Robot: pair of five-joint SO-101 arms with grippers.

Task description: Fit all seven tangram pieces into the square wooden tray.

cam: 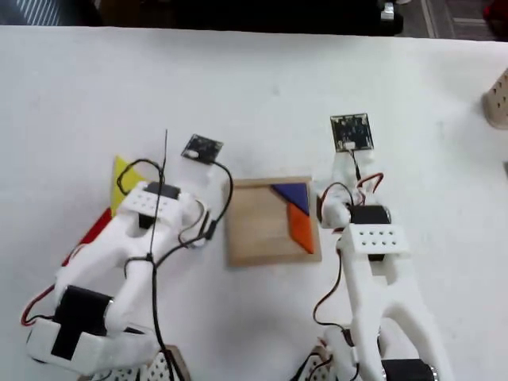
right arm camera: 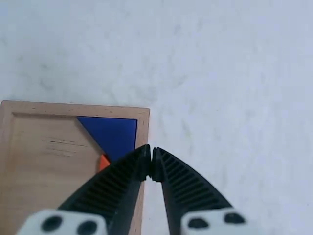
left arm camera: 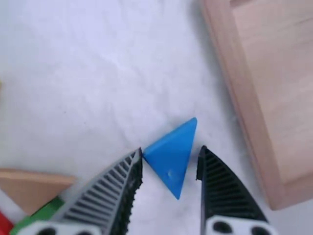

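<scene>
The square wooden tray (cam: 238, 255) lies between the two arms. A dark blue triangle (cam: 292, 193) sits in its far right corner, with an orange piece (cam: 300, 226) just below it. My left gripper (left arm camera: 170, 152) is open and low over the table beside the tray's rim (left arm camera: 230, 73). A small light blue triangle (left arm camera: 171, 155) lies flat between its fingers. My right gripper (right arm camera: 150, 157) is shut on nothing, over the tray's right rim (right arm camera: 143, 113) near the dark blue triangle (right arm camera: 112, 133). A yellow piece (cam: 123, 173) and a red piece (cam: 91, 232) lie left of the left arm.
A tan wooden piece (left arm camera: 29, 188) and a green piece (left arm camera: 41, 216) lie on the table behind my left gripper. A perforated wooden object (cam: 498, 99) stands at the far right edge. Loose cables (cam: 222, 198) hang off the left arm near the tray.
</scene>
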